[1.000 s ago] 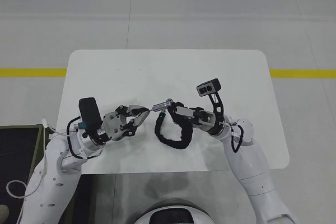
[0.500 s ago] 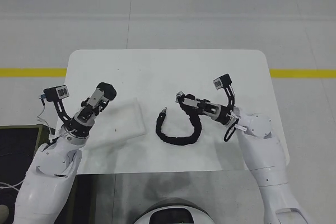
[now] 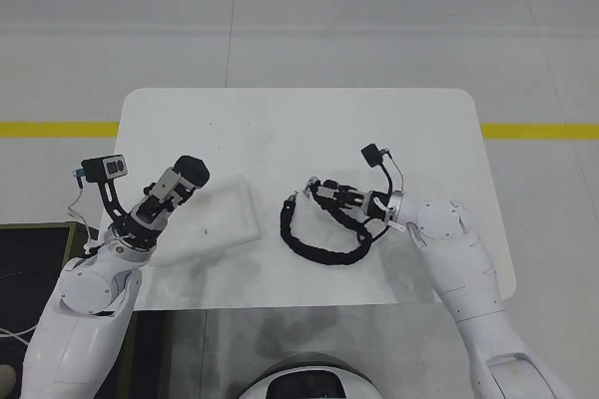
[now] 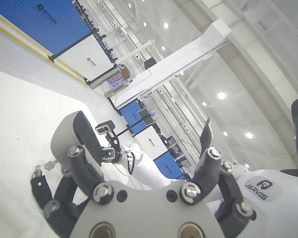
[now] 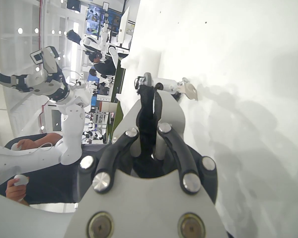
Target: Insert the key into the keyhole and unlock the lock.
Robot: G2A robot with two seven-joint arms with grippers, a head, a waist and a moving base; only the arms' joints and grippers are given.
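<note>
One hand off the key

We are seeing the left gripper (image 4: pixel 145 134) hanging wide open above the table's (image 3: pixel 280 120) left side, having pulled back from the key (image 5: pixel 190 92) within the last second. The right gripper (image 5: pixel 149 110) is clamping the black cable (image 3: pixel 324 249) just behind the lock cylinder (image 5: pixel 167 86). The key is sitting in the keyhole, and the cable's free end (image 3: pixel 291 203) is lying apart from the cylinder, so we are judging the lock opened.

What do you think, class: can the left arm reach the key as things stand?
Probably yes: the left gripper has open jaws, the key juts from the lock down toward the table, and only a flat white pad lies between.
</note>
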